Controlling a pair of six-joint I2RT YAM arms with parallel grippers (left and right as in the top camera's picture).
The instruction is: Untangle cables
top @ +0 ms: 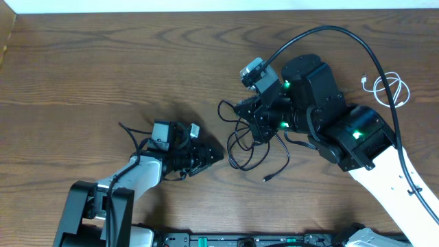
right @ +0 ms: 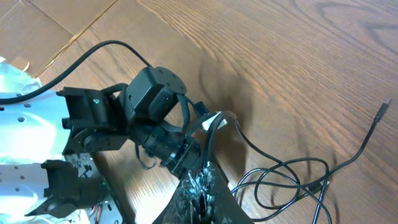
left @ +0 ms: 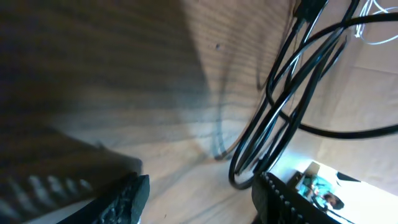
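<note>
- The right gripper [right: 200,188] is showing only as a dark, blurred wedge at the bottom edge of its own wrist view. Its fingers are sitting closed, and I cannot tell whether a cord is pinched between them.
- From overhead, the right arm's bulk is covering the top of the tangle, so the crossings there are staying hidden.
- The left gripper [left: 199,186] is standing with its fingers parted and nothing between them. Most of its wrist view is lying in soft shadow.
- The black cables [top: 250,147] are lying just right of centre on the wooden table [top: 103,62], between the two grippers. They are thin and glossy, looping over one another, with one small plug end trailing towards the lower right.
- The white cable [top: 392,89] is resting in a loose coil at the upper right, well apart from the black ones.
</note>
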